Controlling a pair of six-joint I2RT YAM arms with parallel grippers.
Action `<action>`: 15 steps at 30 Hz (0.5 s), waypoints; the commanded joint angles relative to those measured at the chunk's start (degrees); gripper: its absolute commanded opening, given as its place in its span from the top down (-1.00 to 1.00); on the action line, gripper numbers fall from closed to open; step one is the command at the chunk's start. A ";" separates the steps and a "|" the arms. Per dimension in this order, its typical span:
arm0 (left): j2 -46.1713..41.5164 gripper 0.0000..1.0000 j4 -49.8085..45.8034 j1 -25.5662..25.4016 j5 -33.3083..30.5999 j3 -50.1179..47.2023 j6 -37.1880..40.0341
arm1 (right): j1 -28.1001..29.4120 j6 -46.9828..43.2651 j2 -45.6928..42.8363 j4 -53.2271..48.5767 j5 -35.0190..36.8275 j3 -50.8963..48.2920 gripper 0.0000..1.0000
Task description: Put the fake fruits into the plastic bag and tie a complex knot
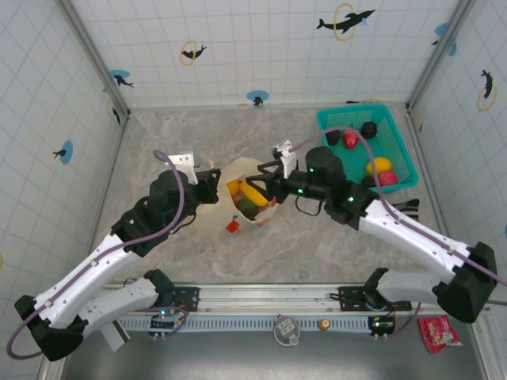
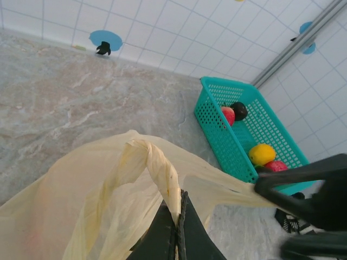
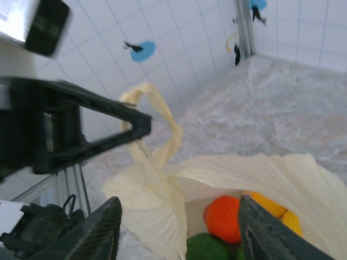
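Observation:
The cream-yellow plastic bag (image 1: 238,207) stands mid-table with its mouth held open. Inside lie fake fruits: a yellow one (image 1: 250,193), an orange one (image 3: 223,218) and a green one (image 3: 209,248). My left gripper (image 2: 181,216) is shut on the bag's twisted left handle (image 2: 160,168), holding it up. My right gripper (image 3: 179,233) is open at the bag's right rim, with the near wall of the bag (image 3: 152,211) between its fingers (image 3: 103,233). More fruits sit in the teal basket: red (image 2: 228,115), dark (image 2: 239,110), yellow (image 2: 262,154) and pink (image 2: 276,166).
The teal mesh basket (image 1: 352,111) stands at the back right against the tiled wall. Tiled walls with metal corner posts enclose the marble-patterned table (image 1: 317,245). A metal rail (image 1: 261,297) runs along the near edge, and a red packet (image 1: 438,330) lies at the bottom right.

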 commanded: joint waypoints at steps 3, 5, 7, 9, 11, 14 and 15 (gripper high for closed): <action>-0.30 1.00 0.00 0.15 0.61 -0.92 -1.21 | -6.31 -1.29 -9.44 1.74 2.07 -6.49 -0.41; -0.56 1.00 -0.09 0.15 0.27 -0.93 -1.36 | -7.92 -3.67 -14.05 3.17 7.99 -10.95 -0.39; -0.81 1.00 -0.03 0.15 0.03 -1.12 -1.58 | -9.98 -9.51 -19.81 9.66 7.27 -18.57 -0.40; -0.94 1.00 0.09 0.15 -0.11 -1.27 -1.72 | -11.51 -14.30 -24.71 14.77 4.31 -25.24 -0.43; -0.75 1.00 0.25 0.15 -0.09 -1.32 -1.76 | -12.72 -17.30 -29.68 21.03 1.71 -32.01 -0.45; -0.40 1.00 0.29 0.15 0.03 -1.05 -1.70 | -13.81 -19.30 -33.08 23.80 0.45 -36.83 -0.48; -0.35 1.00 0.36 0.15 0.05 -0.99 -1.61 | -14.25 -19.33 -33.60 24.69 -0.26 -38.46 -0.49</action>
